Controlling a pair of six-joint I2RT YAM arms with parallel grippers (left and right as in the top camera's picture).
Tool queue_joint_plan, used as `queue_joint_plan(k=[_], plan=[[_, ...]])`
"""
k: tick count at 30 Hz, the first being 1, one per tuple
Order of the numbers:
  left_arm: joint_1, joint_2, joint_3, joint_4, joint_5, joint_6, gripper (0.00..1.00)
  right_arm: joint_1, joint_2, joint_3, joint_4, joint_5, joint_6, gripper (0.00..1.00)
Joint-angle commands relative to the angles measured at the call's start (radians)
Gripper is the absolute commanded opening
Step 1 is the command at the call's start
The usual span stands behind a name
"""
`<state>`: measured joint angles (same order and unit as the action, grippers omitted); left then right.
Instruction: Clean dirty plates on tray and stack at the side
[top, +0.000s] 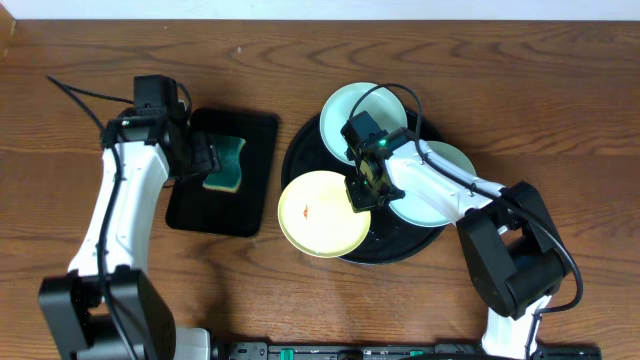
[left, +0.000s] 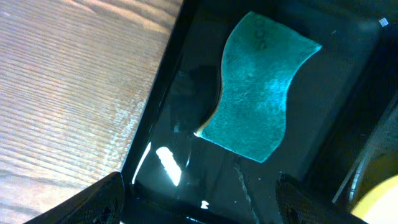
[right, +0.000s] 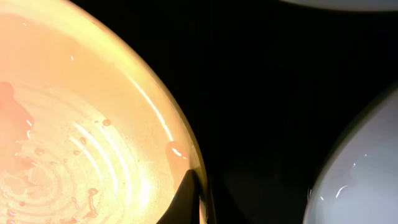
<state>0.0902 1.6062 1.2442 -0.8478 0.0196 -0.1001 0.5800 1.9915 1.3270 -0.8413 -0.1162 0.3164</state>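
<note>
- Three on the round tray (top: 292, 160): two mint plates (top: 352, 115) (top: 440, 190), one yellow plate (top: 318, 212), its rim pinched by the right tool (top: 363, 192).
- One sponge (top: 228, 165) on a rectangular tray (top: 200, 215) left of the round tray, under the spread left tool (top: 205, 158).
- Wooden surface (top: 500, 60).

teal sponge (top: 228, 166) on rectangular black tray (top: 256, 150), wooden table (top: 90, 45)

The brown wood-grain tabletop (top: 300, 60) carries two things directly. A large round glossy black tray with a raised rim (top: 398, 242) sits just right of centre. A smaller rectangular black tray (top: 225, 210) lies just beside it, at its 9 o'clock.
</note>
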Motion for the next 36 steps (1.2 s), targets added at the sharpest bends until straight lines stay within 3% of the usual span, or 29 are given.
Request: queue_joint_plan(k=[1,7,10,22,36], plan=[[0.005,0.050,0.019,0.016,-0.005,0.040,0.78,0.004,0.014,-0.003,-0.013,0.026,0.033,0.01],[0.004,0.148,0.019,0.143,0.006,0.202,0.75,0.004,0.014,-0.003,-0.012,0.026,0.039,0.01],[0.004,0.207,0.019,0.218,0.106,0.322,0.72,0.005,0.014,-0.003,-0.011,0.026,0.039,0.01],[-0.010,0.274,0.018,0.256,0.175,0.384,0.61,0.005,0.014,-0.003,-0.008,0.026,0.039,0.01],[-0.011,0.337,0.015,0.248,0.175,0.353,0.47,0.005,0.014,-0.003,-0.009,0.026,0.043,0.01]])
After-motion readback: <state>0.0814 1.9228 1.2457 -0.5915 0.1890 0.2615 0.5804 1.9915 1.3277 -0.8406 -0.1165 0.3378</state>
